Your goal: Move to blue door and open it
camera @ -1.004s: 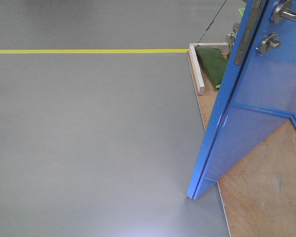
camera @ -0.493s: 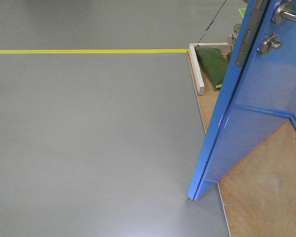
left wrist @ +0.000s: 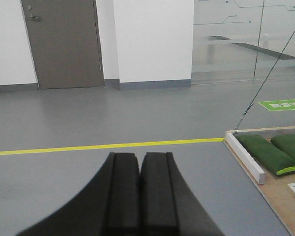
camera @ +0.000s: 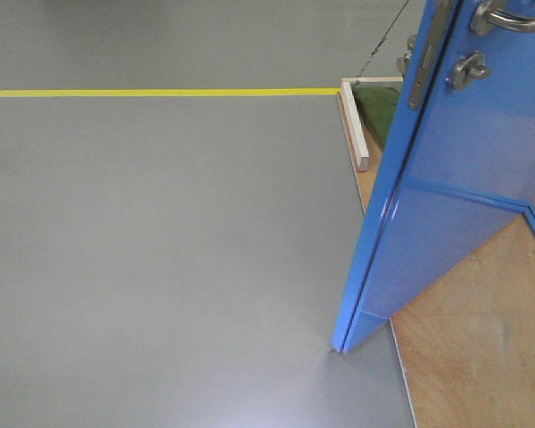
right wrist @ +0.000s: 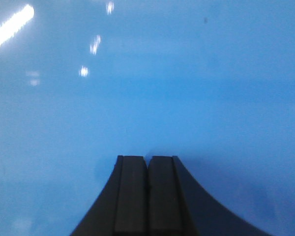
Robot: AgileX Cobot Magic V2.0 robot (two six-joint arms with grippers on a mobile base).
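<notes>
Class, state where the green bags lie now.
Left wrist view, right side: the green bags lie on the wooden platform, inside its white border strip, near the end of the yellow line.

Grey floor (camera: 160, 250), plain indoor hall.
Yellow line (camera: 160, 92) across the middle, plywood platform (camera: 481, 357) at 4 o'clock (green sandbags (left wrist: 265, 152) on it); white wall (left wrist: 152, 39) behind, grey door (left wrist: 64, 44) at 11 o'clock.

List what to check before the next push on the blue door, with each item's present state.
1. Blue door ajar, its free edge showing in the front view: ok.
2. Right gripper shut, pointing at the door up close: ok.
3. Contact between right gripper and door: cannot tell.
4. Left gripper shut, holding nothing, facing the grey floor: ok.
5. Green sandbags lie on the wooden platform beyond the door's edge; clearance from it: cannot tell.
</notes>
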